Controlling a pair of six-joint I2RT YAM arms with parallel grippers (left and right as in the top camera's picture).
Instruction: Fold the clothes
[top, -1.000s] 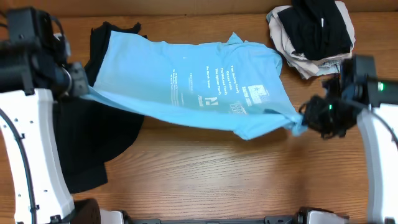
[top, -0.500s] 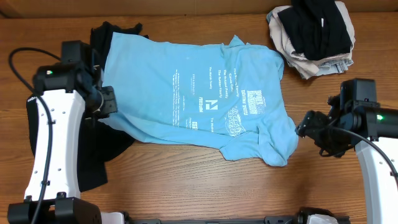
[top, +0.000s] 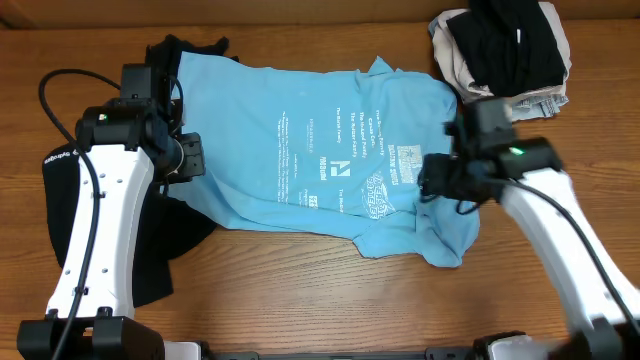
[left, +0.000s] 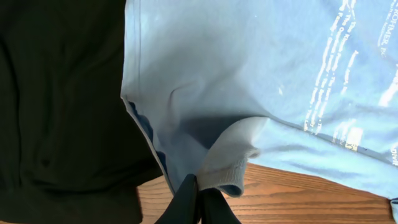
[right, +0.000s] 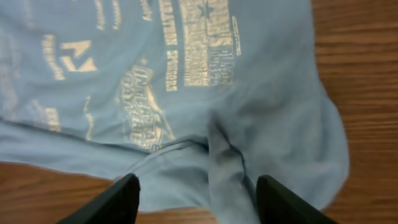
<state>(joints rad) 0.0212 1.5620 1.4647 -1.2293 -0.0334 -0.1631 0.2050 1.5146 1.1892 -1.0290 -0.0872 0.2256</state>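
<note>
your left gripper (left: 200, 205) is pinching the light blue t-shirt (top: 320, 140), its jaws pressed together on a bunched bit of the shirt's edge. in the left wrist view that fold is rising slightly off the cloth around it. your right gripper (right: 198, 190) is hovering with its fingers (right: 124, 199) spread wide and is gripping nothing. it is hanging over the lower right part of the shirt, above a raised crease just below the white print. the shirt is lying spread across the middle of the wooden table (top: 300, 290), print side up. its left part is overlapping a black garment (top: 150, 250) that is sprawling along the table's left side. the shirt's lower right corner is sitting rumpled and its bottom edge is running unevenly. a pile of dark and beige clothes (top: 505, 50) is sitting at the far right corner, near the shirt's upper right sleeve; you cannot tell whether the two are touching.
</note>
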